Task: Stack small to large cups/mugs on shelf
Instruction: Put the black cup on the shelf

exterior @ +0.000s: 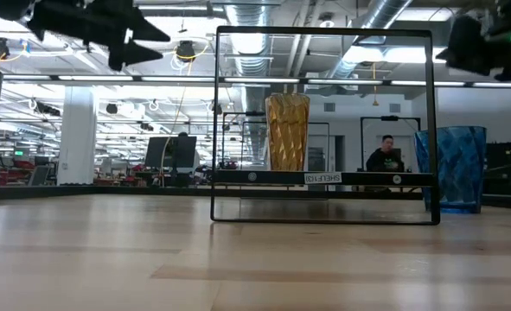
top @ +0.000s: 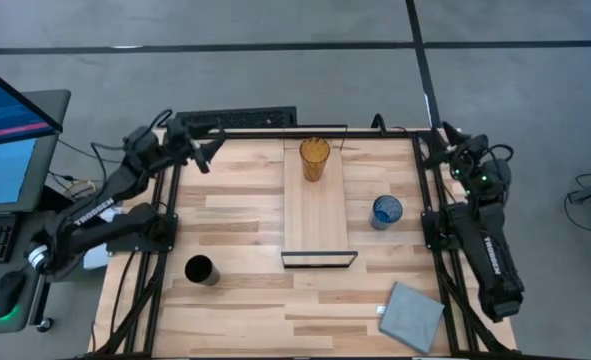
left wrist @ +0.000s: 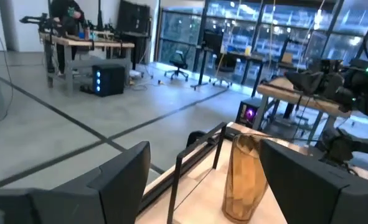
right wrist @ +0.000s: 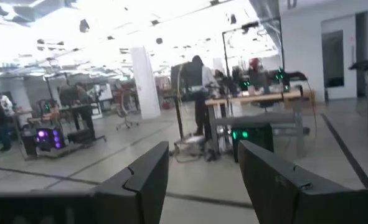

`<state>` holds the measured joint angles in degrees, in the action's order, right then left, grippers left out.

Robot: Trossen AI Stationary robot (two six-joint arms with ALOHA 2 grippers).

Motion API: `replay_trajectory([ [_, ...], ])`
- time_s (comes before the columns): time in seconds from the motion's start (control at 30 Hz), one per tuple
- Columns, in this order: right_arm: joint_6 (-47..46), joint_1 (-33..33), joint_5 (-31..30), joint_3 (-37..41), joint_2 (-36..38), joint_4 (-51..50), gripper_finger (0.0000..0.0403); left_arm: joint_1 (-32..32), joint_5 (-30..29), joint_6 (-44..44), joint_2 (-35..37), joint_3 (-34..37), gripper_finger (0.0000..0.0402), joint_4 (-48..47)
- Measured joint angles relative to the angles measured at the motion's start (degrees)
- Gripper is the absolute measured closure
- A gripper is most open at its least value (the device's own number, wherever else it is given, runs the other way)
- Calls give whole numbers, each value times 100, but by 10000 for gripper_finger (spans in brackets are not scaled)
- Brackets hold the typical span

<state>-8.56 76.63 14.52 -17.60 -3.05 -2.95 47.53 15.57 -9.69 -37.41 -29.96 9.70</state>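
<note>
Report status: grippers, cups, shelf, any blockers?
Left gripper open, empty, at table's far-left corner; right gripper open, empty, far-right corner. Amber tumbler upright on shelf; blue cup and black cup on table. No blockers seen.

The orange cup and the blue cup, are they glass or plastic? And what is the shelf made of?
Orange cup: see-through amber with a ribbed, glossy wall, probably plastic, though glass can't be ruled out. Blue cup: see-through blue with facets, likely the same. Shelf: a pale plank with wood grain, in a thin black frame that looks like metal.
</note>
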Motion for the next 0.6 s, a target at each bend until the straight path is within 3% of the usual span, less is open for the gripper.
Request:
replay_trajectory([
  [0.2,0,-122,-6,-367,-156,-4,189,-1,195,-446,346,490,108,50],
  [0.6,-297,-126,-4,-372,-150,-734,189,-2,215,-866,374,493,108,-893],
])
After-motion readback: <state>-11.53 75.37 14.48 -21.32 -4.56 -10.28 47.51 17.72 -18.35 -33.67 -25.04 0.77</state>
